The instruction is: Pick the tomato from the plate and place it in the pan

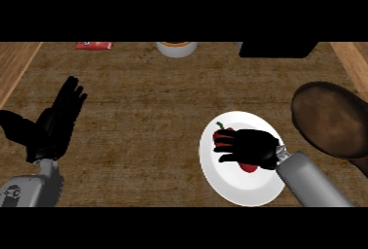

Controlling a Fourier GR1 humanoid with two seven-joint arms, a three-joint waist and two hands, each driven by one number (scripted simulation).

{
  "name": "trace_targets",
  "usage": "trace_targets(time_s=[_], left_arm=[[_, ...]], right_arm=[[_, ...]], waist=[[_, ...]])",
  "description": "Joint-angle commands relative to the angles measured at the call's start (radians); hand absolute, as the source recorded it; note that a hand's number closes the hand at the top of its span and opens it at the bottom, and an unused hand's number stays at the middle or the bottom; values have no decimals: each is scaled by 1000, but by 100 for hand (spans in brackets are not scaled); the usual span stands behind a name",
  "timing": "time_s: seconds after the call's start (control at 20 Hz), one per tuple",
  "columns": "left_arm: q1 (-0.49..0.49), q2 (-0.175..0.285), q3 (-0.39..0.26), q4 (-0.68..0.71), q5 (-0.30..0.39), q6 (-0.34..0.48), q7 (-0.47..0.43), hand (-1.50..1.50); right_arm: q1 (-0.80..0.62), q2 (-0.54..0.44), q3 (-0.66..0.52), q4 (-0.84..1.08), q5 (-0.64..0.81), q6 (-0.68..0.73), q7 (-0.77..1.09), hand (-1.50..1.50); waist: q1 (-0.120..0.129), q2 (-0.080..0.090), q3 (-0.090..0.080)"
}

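Observation:
A white plate point(237, 187) lies on the counter at the lower right. On it sits a red vegetable with a green stem point(222, 136), looking more like a pepper than a tomato. My right hand point(251, 146) rests on top of it with fingers stretched out over it, hiding most of it; red shows at the fingers' left and below the palm. The dark brown pan point(330, 119) lies to the right of the plate, its handle running to the lower right. My left hand point(59, 119) stands open at the left, fingers up, resting.
A red packet point(94, 45) lies at the far edge on the left. A white and orange cup or bowl point(176, 48) stands at the far middle. A black box point(277, 49) sits at the far right. Wooden strips border both counter sides.

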Motion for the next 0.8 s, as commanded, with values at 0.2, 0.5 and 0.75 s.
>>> trace_targets(time_s=[0.2,0.5,0.75], left_arm=[[-8,-41,-12,17,-34,6,-6,0],[6,-35,17,2,-16,-13,13,0],[53,-25,33,-19,-29,-7,-7,0]], right_arm=[[31,59,1,119,38,-142,-91,150],[-13,132,-16,147,45,-62,-82,150],[109,118,-179,63,-36,-36,94,150]], waist=[[-1,7,2],[3,6,2],[-30,-1,1]])
